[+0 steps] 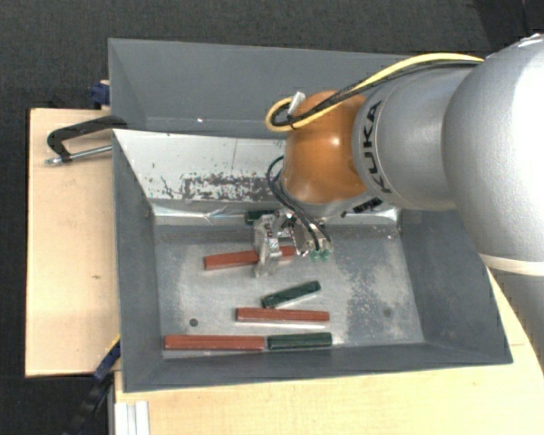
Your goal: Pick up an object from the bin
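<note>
Zero objects lifted yet | gripper (276, 246) down at right end of red-brown bar (228, 262), mid-floor of bin (131, 270) | open or closed: cannot tell | remaining: grasp, raise clear

place: robotics lab or test cell | robot: heavy silver industrial arm (499, 134) lettered KUKA, with orange wrist cover (322, 157) and yellow and black cables (408, 64) looped over it | workspace: grey sheet-metal bin (131, 288), sloped back wall scuffed and speckled, holding a few red and green sticks (281, 315) | surround: dark carpet-like floor (254, 7)
</note>
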`<state>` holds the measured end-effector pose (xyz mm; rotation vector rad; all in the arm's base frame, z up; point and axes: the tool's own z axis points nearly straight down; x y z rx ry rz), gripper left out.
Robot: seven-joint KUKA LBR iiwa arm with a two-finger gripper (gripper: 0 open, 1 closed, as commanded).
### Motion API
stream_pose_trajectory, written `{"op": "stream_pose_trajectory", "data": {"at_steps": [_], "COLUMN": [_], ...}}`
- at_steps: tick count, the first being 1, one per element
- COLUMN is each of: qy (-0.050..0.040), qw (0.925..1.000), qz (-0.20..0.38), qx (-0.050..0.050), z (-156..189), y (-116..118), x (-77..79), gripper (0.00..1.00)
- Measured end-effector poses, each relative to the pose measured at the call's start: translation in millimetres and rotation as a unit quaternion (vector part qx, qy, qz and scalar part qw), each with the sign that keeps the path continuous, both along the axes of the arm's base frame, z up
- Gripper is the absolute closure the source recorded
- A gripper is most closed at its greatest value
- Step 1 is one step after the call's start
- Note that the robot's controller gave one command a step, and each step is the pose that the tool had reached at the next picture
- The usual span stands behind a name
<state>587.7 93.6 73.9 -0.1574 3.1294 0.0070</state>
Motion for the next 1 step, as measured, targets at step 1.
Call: {"op": "stream_pose_trajectory", "data": {"at_steps": [1], "qy": [0.0000], "qw": [1.0000], "qz": [0.000], "qx": [0.000], "z": [0.0], "y": [0.0], "x": [0.0], "gripper": [1.00]}}
